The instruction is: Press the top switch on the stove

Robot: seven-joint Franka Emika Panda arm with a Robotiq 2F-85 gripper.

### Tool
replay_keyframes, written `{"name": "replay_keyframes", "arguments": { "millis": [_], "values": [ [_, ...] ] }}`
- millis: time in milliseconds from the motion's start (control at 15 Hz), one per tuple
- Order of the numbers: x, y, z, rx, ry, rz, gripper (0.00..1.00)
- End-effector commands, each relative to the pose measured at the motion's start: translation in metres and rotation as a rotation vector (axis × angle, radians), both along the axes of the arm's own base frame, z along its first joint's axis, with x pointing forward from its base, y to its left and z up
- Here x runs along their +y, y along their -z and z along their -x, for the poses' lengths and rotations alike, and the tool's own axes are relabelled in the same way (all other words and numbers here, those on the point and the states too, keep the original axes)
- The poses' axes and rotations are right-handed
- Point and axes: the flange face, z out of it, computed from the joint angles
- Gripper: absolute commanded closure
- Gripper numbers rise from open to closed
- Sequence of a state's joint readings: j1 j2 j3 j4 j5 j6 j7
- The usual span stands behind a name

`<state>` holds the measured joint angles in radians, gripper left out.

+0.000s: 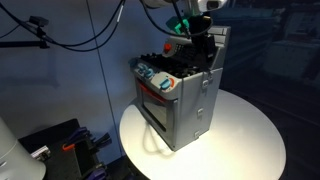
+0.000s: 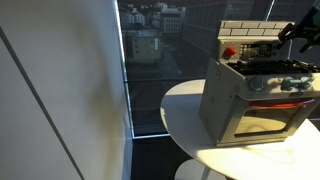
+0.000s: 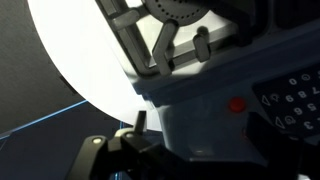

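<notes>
The small grey toy stove (image 1: 185, 95) stands on a round white table (image 1: 250, 140); it also shows in the other exterior view (image 2: 255, 95). My gripper (image 1: 203, 42) hangs over the stove's back, in front of the brick-patterned back panel (image 2: 245, 30). In the wrist view the black burner grate (image 3: 170, 35) fills the top. A small red button (image 3: 237, 104) sits on the grey panel, next to a dark control strip (image 3: 290, 100). One fingertip of my gripper (image 3: 145, 122) shows near the centre, a little left of the red button. The jaws are open and hold nothing.
The stove's oven door and bluish knobs (image 1: 157, 78) face the table's edge. Cables (image 1: 70, 30) hang behind, and dark equipment (image 1: 60, 145) sits on the floor by the table. A window (image 2: 150, 60) is behind the table.
</notes>
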<state>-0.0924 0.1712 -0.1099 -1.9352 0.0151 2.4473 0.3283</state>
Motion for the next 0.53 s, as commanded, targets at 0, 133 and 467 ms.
{"name": "replay_keyframes", "arguments": {
  "millis": [0,133,467],
  "values": [
    [-0.0087,-0.0056,-0.0105,-0.023,-0.017,0.0,0.0],
    [-0.0092,-0.0057,-0.0104,-0.022,-0.022,0.003,0.0],
    [-0.0056,-0.0079,-0.0025,-0.018,-0.03,-0.001,0.0]
  ]
}}
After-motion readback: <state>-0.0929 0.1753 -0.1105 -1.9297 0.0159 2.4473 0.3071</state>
